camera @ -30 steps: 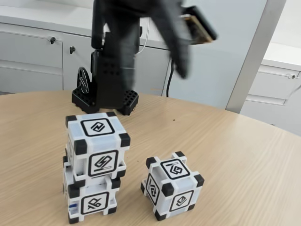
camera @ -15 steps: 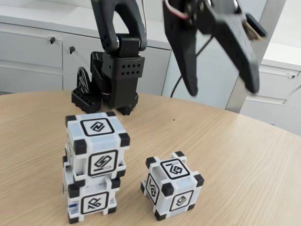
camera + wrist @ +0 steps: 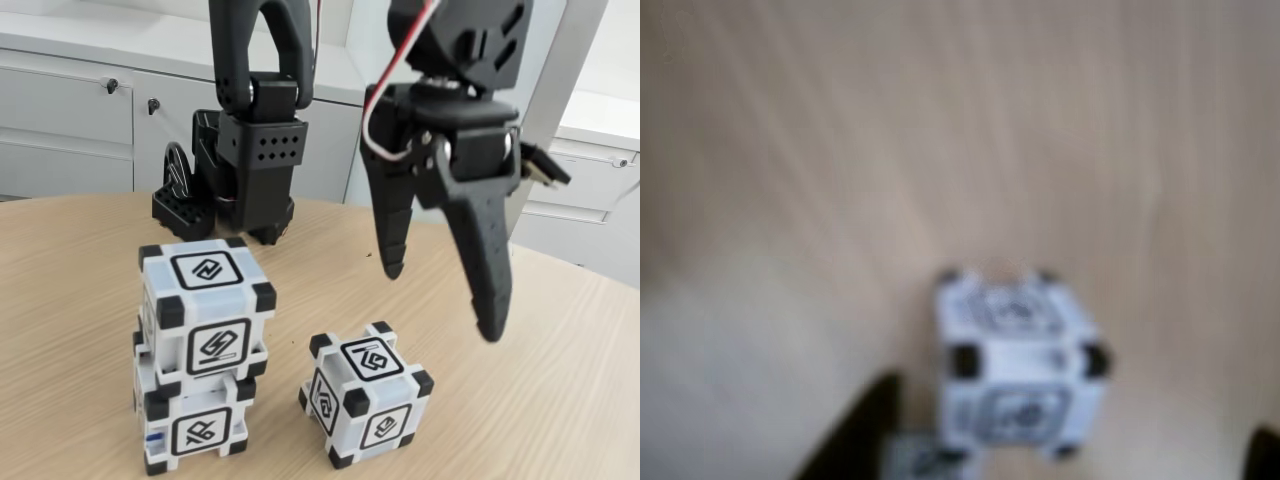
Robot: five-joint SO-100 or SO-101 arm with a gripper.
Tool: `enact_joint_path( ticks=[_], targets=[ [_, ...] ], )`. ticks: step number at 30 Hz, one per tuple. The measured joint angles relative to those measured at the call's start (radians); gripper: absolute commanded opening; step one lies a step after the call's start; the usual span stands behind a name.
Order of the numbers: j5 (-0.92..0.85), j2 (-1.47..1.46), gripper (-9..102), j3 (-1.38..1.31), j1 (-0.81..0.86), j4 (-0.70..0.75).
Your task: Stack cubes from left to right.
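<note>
Two white cubes with black corners stand stacked at the left of the fixed view, the upper cube (image 3: 205,310) sitting slightly askew on the lower cube (image 3: 190,425). A third cube (image 3: 365,395) rests alone on the table to their right. My gripper (image 3: 442,300) hangs open above and slightly right of that lone cube, with nothing between its black fingers. The blurred wrist view looks down on the lone cube (image 3: 1015,365); one dark finger (image 3: 855,440) shows at its lower left and the other at the right edge.
The arm's black base (image 3: 240,170) stands behind the stack. The round wooden table (image 3: 560,400) has free surface to the right. Grey cabinets (image 3: 70,120) and a slanted metal post (image 3: 540,110) lie beyond the table's edge.
The gripper has swung from high at the back down toward the lone cube, its fingers now spread and pointing downward. The cubes have not moved.
</note>
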Motion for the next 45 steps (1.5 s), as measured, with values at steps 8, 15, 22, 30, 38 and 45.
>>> enact_joint_path(
  ticks=[8, 15, 22, 30, 38, 45],
  targets=[
    [-0.123, -0.075, 36, 0.0, 0.153, 0.0],
    [-0.196, -0.202, 35, 0.0, 0.176, -0.014],
    [-0.242, -0.318, 35, -0.002, 0.178, -0.014],
    [-0.252, -0.319, 26, -0.002, 0.178, -0.015],
    [-0.252, -0.313, 19, -0.009, 0.176, -0.012],
    [-0.252, -0.29, 18, -0.012, 0.176, -0.002]
  ],
)
